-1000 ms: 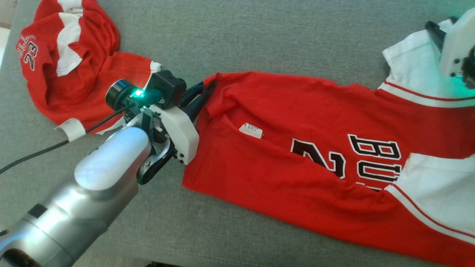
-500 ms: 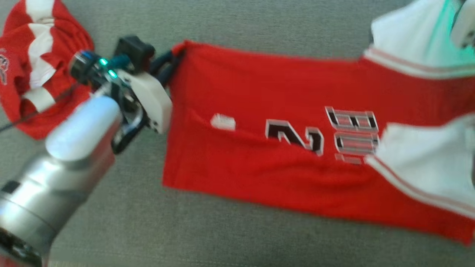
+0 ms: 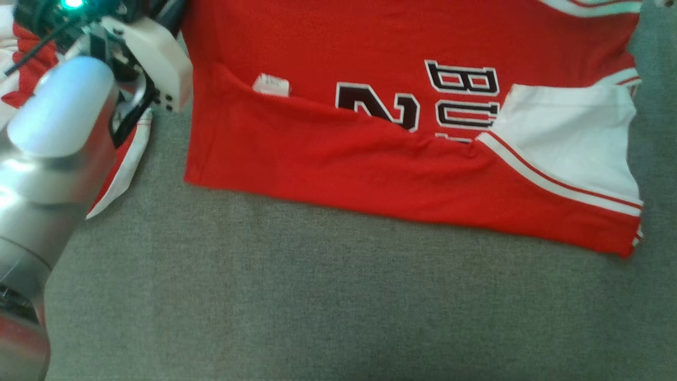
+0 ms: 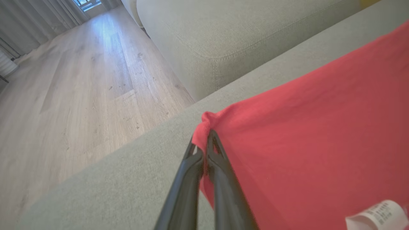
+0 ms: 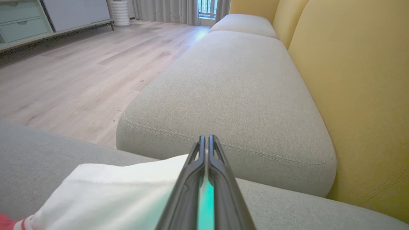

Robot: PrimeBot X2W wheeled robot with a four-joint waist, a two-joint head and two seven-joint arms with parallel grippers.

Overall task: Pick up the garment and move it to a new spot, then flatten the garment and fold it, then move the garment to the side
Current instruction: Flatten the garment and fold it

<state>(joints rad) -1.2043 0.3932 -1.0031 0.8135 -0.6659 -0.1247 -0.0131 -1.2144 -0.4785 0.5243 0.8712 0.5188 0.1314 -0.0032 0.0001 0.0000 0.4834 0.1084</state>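
Your right gripper (image 5: 206,142) has just closed on the white sleeve (image 5: 111,191) of the red-and-white fabric jersey (image 3: 338,159), stretched on the grey sofa cushion (image 3: 317,296), while your left gripper (image 4: 202,143) pinches its red corner (image 4: 208,119); it looks soft and light, so hold the corners.

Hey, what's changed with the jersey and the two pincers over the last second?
The right pincer has closed on the white sleeve of the jersey. The head view's shift is the camera moving. The left pincer stays clamped on the red corner.
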